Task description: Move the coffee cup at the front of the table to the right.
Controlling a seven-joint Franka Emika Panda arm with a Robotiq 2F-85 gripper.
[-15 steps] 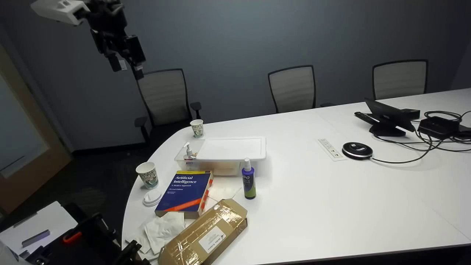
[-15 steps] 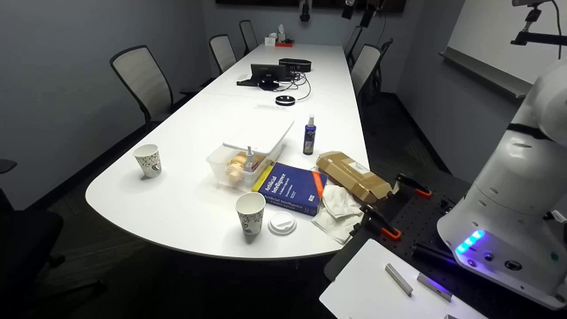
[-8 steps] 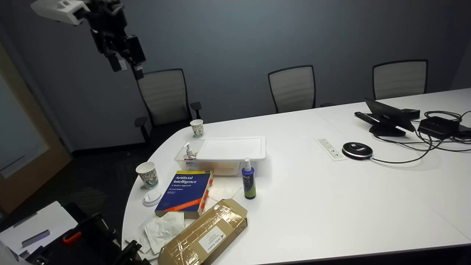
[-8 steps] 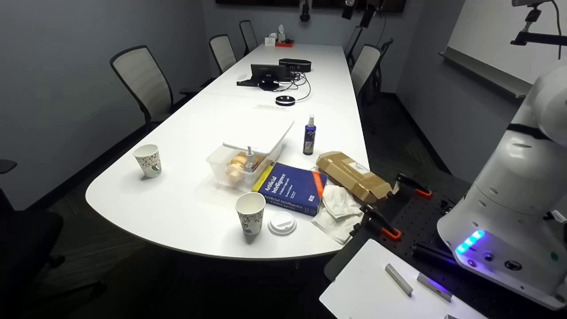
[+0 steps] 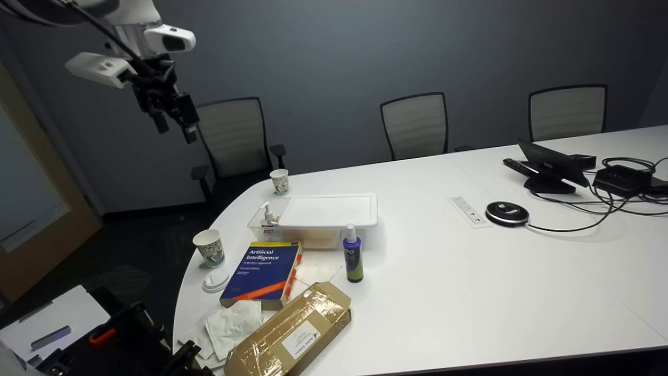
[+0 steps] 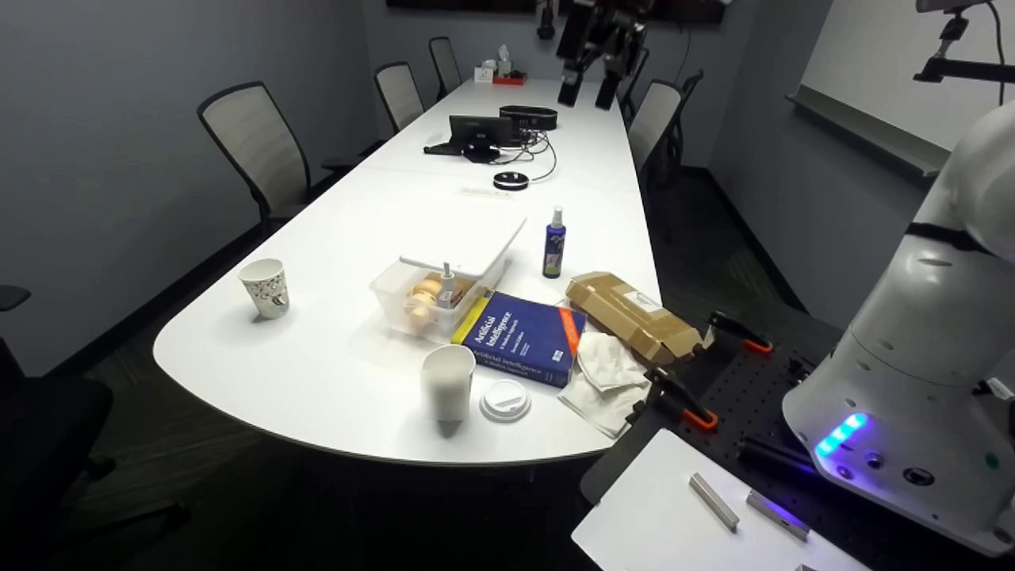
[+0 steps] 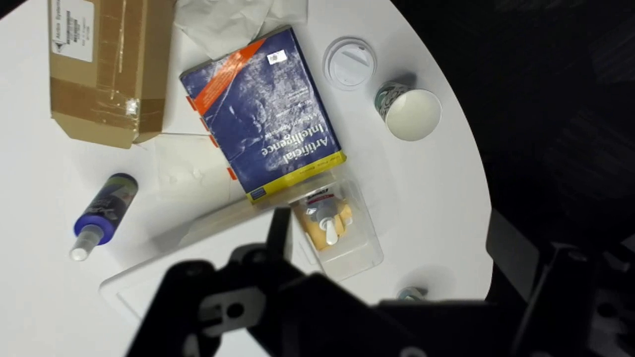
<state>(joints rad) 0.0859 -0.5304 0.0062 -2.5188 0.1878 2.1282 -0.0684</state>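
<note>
The coffee cup (image 5: 210, 249) is an off-white paper cup with a leafy pattern. It stands upright near the rounded end of the white table (image 5: 469, 292), beside a white lid. It also shows in an exterior view (image 6: 449, 385) and in the wrist view (image 7: 413, 115). My gripper (image 5: 175, 131) is open and empty, high above the table end and well apart from the cup. It also shows in an exterior view (image 6: 587, 101). In the wrist view the fingers (image 7: 394, 243) are wide apart with nothing between them.
A second patterned cup (image 6: 266, 289) stands by the far edge. A clear bin with a white lid (image 5: 329, 211), a blue book (image 5: 263, 271), a purple spray bottle (image 5: 353, 259), a cardboard box (image 5: 292, 329), napkins (image 5: 235, 324) and the cup lid (image 6: 505, 399) lie near the cup.
My gripper has come lower in both exterior views, and more of the arm shows. It stays open. The cups and other objects have not moved.
</note>
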